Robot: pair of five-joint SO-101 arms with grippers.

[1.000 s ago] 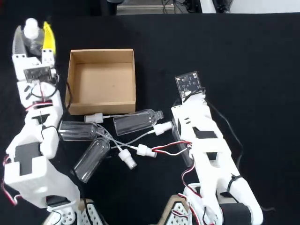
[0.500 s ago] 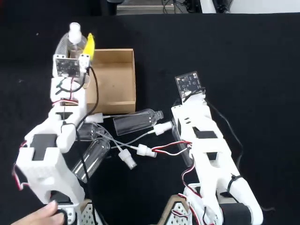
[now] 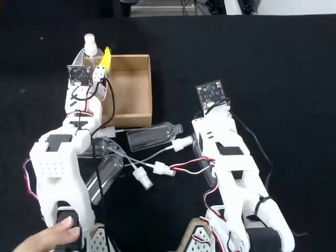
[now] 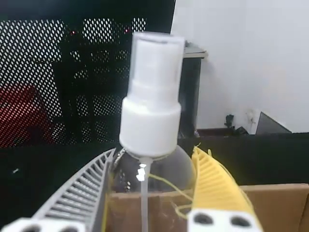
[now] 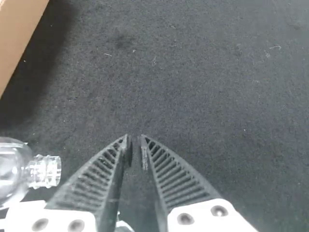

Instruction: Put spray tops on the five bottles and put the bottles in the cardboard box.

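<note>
My left gripper (image 3: 93, 52) is shut on a clear bottle with a white spray top (image 3: 90, 42), held upright over the far left corner of the cardboard box (image 3: 128, 118). In the left wrist view the bottle with its spray top (image 4: 150, 121) stands between the grey and yellow fingers, with the box rim (image 4: 270, 193) behind. Three more clear bottles lie in front of the box: one with a bare neck (image 3: 152, 135), one (image 3: 102, 178) nearer the front, and one (image 3: 90, 147) partly under the left arm. Loose spray tops (image 3: 164, 169) lie among them. My right gripper (image 5: 134, 145) is shut with nothing in it, over bare cloth near the bare neck (image 5: 43, 171).
The right arm (image 3: 226, 157) stretches over the table right of the bottles. A person's hand (image 3: 47, 239) rests at the left arm's base. A black cloth (image 3: 262, 68) covers the table, with free room at the right and far side.
The left arm has swung right with the bottle, from the table's far left corner to the box's far left corner. A hand has come in at its base. The right arm kept still.
</note>
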